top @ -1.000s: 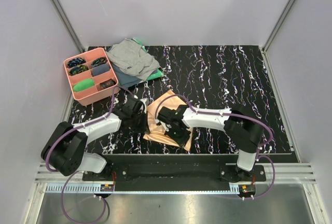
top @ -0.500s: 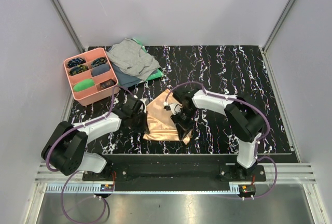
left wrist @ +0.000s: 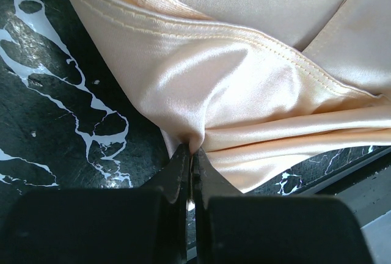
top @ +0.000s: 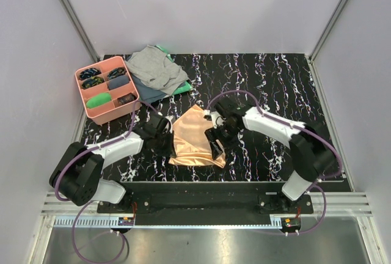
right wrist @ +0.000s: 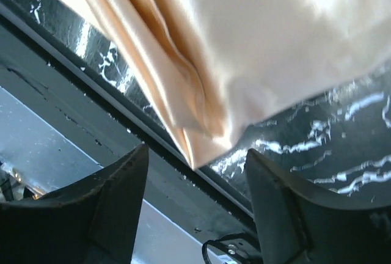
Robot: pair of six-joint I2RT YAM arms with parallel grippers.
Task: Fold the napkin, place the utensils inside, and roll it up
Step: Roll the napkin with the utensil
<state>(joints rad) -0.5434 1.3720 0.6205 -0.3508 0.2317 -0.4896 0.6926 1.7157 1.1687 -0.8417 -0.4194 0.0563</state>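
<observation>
**Peach napkin pinched at its left edge, right jaws standing apart at its near corner**

The large satiny peach-orange cloth napkin (top: 194, 137) is lying loosely folded on the near middle of the table, between the two arms. Its long axis is running from near to far. One narrow corner is pointing away from the arm bases, and the broader, rumpled end is stopping just short of the table's near edge.

The left gripper (left wrist: 190, 157) is coming in from the napkin's left side. Its fingers are pressed together on a small bunched fold of the hemmed edge, with creases fanning out from the pinch. The right gripper (right wrist: 197, 154) is hovering over the napkin's near right corner. Its two dark fingers (right wrist: 116, 197) are standing well apart with nothing clamped, and the pointed cloth corner is showing in the gap between them.

The table (top: 275, 87) is wearing a black surface veined with white marbling. A dark rail (top: 201, 200) is carrying the arm bases along the near edge. Pale grey walls (top: 214, 7) are closing in the far side and both flanks, with slanting aluminium posts (top: 73, 13) in the corners.

At the far left a pink plastic tray (top: 116, 116) with six compartments is sitting at an angle. A rounded green item is filling its near left compartment, a grey-blue piece is sitting in a middle one, and small dark patterned items are occupying the others. Just beside the tray a crumpled grey cloth (top: 153, 67) is lying on a dark blue-grey cloth (top: 149, 91) and a green cloth (top: 182, 87).
</observation>
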